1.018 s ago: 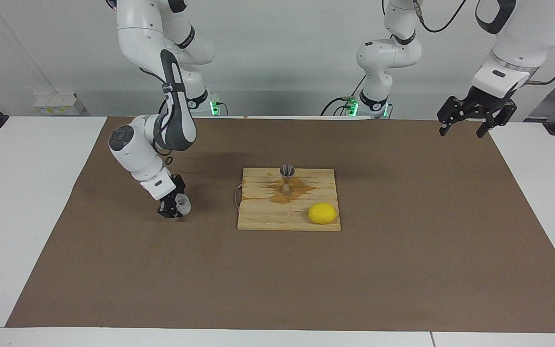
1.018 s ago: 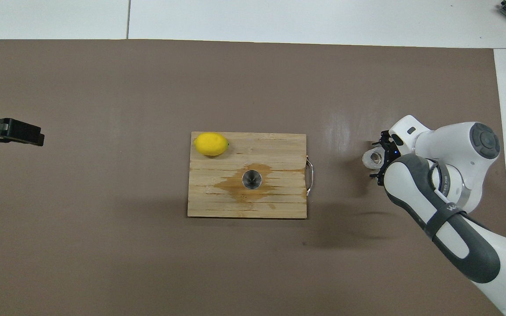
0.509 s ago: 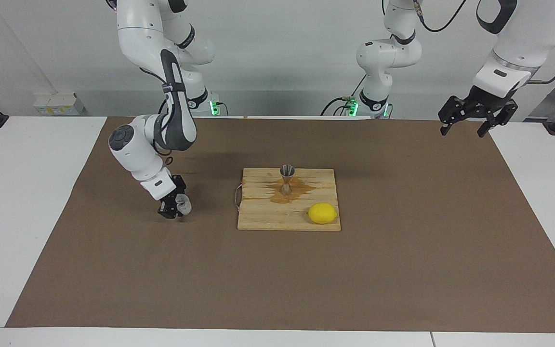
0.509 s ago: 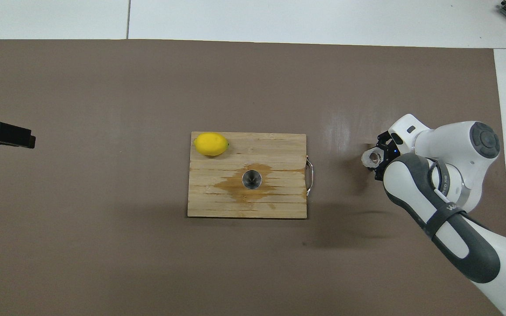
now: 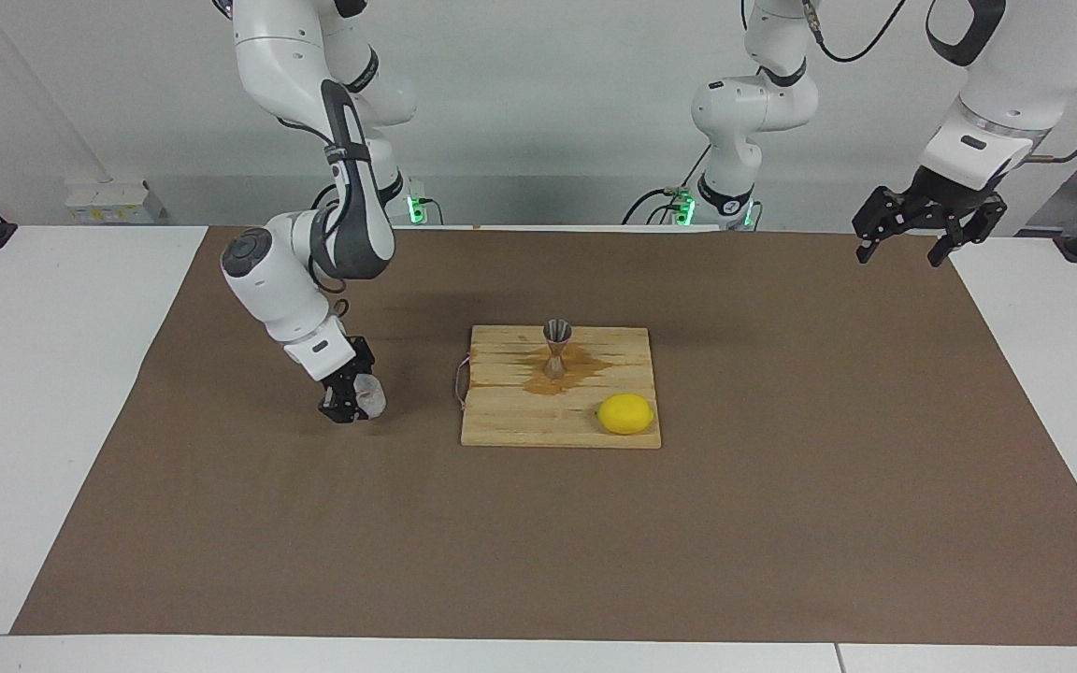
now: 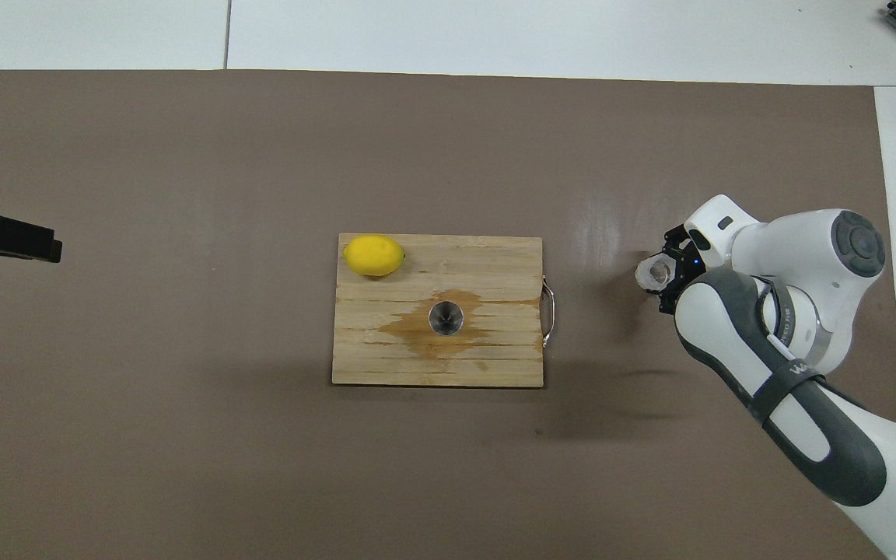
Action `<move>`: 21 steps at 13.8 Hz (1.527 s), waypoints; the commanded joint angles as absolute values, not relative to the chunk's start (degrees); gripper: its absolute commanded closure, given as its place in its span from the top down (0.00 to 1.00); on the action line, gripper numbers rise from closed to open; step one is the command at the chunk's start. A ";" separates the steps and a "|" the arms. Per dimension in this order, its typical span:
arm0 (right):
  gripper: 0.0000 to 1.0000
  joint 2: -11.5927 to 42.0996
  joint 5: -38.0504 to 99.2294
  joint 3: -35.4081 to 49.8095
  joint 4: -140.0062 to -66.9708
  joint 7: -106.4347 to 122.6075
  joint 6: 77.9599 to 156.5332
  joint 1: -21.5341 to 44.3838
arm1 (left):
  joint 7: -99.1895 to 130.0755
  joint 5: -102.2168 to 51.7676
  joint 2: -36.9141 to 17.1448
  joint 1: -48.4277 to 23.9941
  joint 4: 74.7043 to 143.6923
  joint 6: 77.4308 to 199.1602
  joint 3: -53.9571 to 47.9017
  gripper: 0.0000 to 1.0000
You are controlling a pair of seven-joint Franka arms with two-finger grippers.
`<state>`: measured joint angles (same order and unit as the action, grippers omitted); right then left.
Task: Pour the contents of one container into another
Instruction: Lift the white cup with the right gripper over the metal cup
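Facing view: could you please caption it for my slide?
Right pincer holds the clear cup beside the board; jigger waits.

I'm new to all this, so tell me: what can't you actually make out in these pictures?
- Clear cup: contents too small to see in either view; right gripper covers its side.
- Jigger: fill level unreadable.
- Left gripper: overhead view's edge cuts it off.

Bright, even light from above leaves only soft, faint shadows on the brown mat (image 6: 183, 435) beside the wooden board (image 6: 495, 365), a pale patch of glare near the right arm's end of the table, and both views sharp throughout.
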<state>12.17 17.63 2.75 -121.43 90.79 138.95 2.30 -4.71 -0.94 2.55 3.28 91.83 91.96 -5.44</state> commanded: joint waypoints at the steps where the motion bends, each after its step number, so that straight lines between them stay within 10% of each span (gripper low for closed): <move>1: 0.37 10.64 18.72 2.99 -120.24 88.52 136.06 3.77 | -5.89 -0.88 4.04 3.87 93.52 93.08 -5.71 1.00; 21: 0.37 11.78 2.64 3.08 -105.38 53.01 119.18 20.83 | -6.15 -0.62 2.90 2.99 93.08 93.69 -6.15 1.00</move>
<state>10.98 4.82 3.12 -107.91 55.18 121.79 20.37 -5.39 -0.94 2.45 3.24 91.94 92.96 -6.29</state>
